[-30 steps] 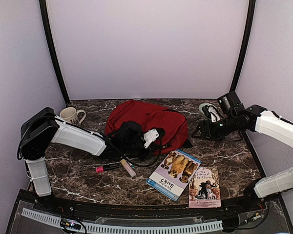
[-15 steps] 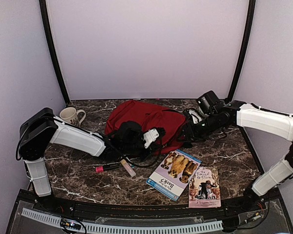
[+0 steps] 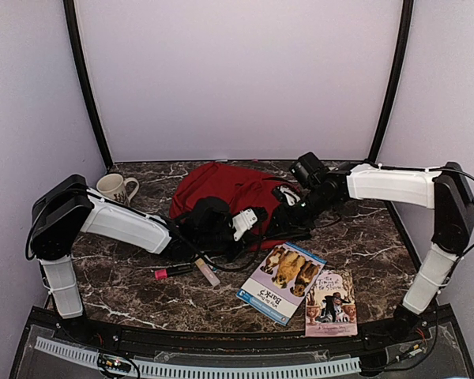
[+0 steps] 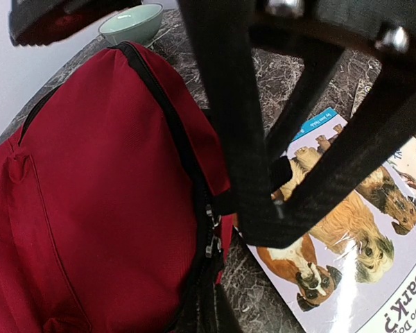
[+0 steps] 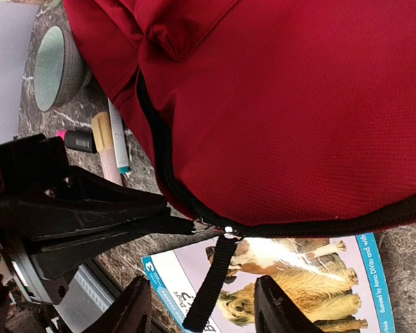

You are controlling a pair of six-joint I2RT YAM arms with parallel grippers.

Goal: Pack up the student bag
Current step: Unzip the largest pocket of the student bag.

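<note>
The student bag [image 3: 235, 189], dark red with a black zipper [image 5: 159, 166], lies at the middle back of the table. My left gripper [image 3: 257, 235] is shut on the bag's front edge right by the zipper end [image 5: 201, 225], with my right gripper's fingers reaching across its camera. My right gripper [image 5: 206, 305] hovers at the same edge from the right, open. The black zipper pull strap [image 5: 211, 284] dangles between its fingertips [image 5: 135, 305], and I see no contact with either.
A dog picture book [image 3: 282, 282] lies just in front of the bag, with a second book [image 3: 330, 302] to its right. A pink marker [image 3: 174, 271] and a pale stick [image 3: 207, 272] lie front left. A mug [image 3: 117, 188] stands back left, a green bowl [image 4: 128, 21] behind the bag.
My right arm has swung left from the back right corner to the bag's front right edge, its jaws narrowing a little. The left arm and the bag have stayed put.
</note>
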